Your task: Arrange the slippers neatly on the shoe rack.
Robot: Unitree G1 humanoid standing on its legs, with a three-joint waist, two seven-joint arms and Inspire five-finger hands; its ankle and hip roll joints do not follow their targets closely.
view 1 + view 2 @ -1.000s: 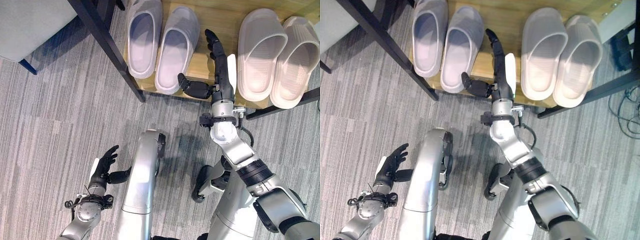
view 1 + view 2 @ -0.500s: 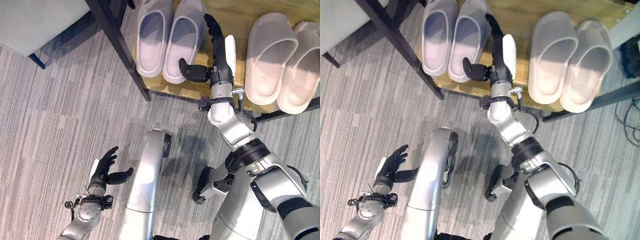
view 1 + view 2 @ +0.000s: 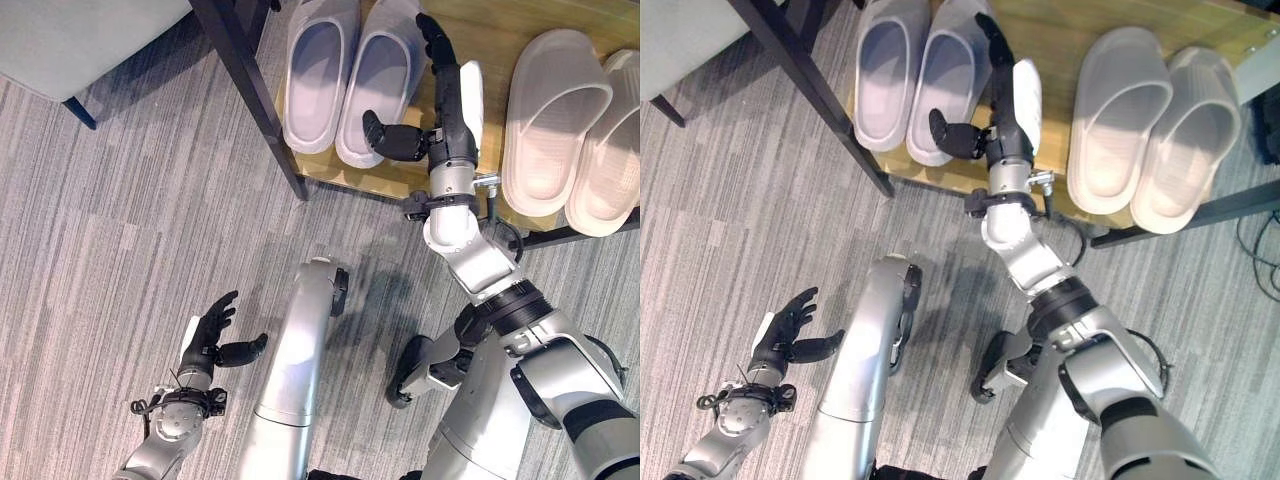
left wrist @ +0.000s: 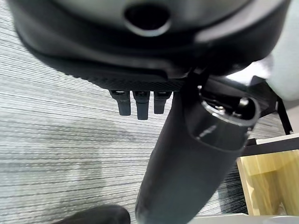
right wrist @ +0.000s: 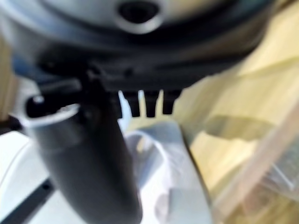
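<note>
Wooden shoe rack (image 3: 400, 178) with black frame, cut off by the upper edge, carrying a lilac pair of slippers (image 3: 352, 75) on its left part and a beige pair of slippers (image 3: 575, 135) on its right part, the toes of the lilac pair partly cut off. On grey carpet (image 3: 120, 250), corner of a grey seat (image 3: 70, 40) at upper left. Right hand (image 3: 445, 95) stretched over the shelf between the pairs, fingers straight, thumb just beside the heel of the nearer lilac slipper, contact hard to judge; left hand (image 3: 205, 335) low over the carpet, fingers relaxed, holding nothing.
</note>
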